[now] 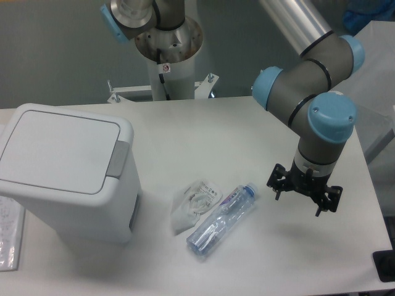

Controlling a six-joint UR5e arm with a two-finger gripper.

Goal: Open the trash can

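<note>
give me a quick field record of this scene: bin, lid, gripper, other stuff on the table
bin: white trash can, table's left side
lid: lid shut, flat; grey push tab on its right edge
gripper: gripper open, empty, above the table's right side, far from the bin
other items: plastic bottle lying down, clear wrapper beside it

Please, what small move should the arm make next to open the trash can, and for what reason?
Probably it should carry the claw leftward across the table toward the grey push tab of the trash can. The lid lies flat and closed, and the claw hangs far to the right, beyond the plastic bottle and the crumpled wrapper, holding nothing.
</note>
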